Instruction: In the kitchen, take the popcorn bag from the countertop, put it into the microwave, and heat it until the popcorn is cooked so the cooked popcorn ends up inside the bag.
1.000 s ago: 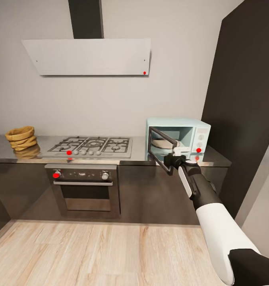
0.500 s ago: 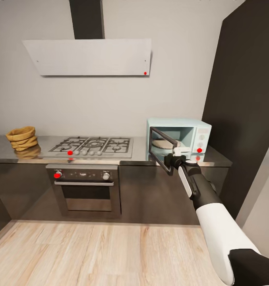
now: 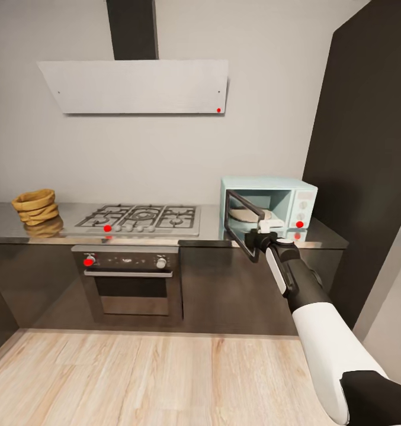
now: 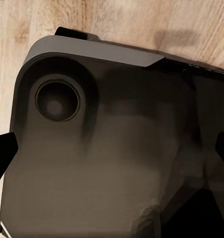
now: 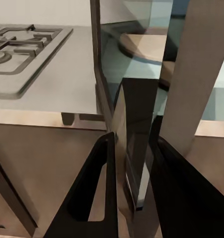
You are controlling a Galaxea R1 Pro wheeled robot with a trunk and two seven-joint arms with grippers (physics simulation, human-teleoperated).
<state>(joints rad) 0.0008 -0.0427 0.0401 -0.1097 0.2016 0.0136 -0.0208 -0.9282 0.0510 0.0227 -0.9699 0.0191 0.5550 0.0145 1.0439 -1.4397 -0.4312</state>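
Head view, step in hand: the right gripper is at the free edge of the microwave door, which stands swung out towards the robot; this looks like the door-opening step, with the bag not yet fetched.
Head view, doing it well: the pull should follow the door's arc about its hinge, not a straight line, so the pale blue microwave does not slide on the glossy countertop; the door wants to end wide enough for a bag and an arm to pass.
Head view, popcorn bag: the popcorn bag sits upright at the far left of the countertop, beyond the gas hob, well apart from the right gripper and the microwave.
Head view, cavity: a round turntable plate shows inside; no bag is in there.
Left wrist view, left gripper: dark fingertips show at both edges, wide apart and holding nothing, over a dark part of the robot's own body and wooden floor.
Right wrist view, right gripper: the two black fingers straddle the door's edge, closed on it as far as I can judge.
Right wrist view, surroundings: the hob and countertop lie beside the door.
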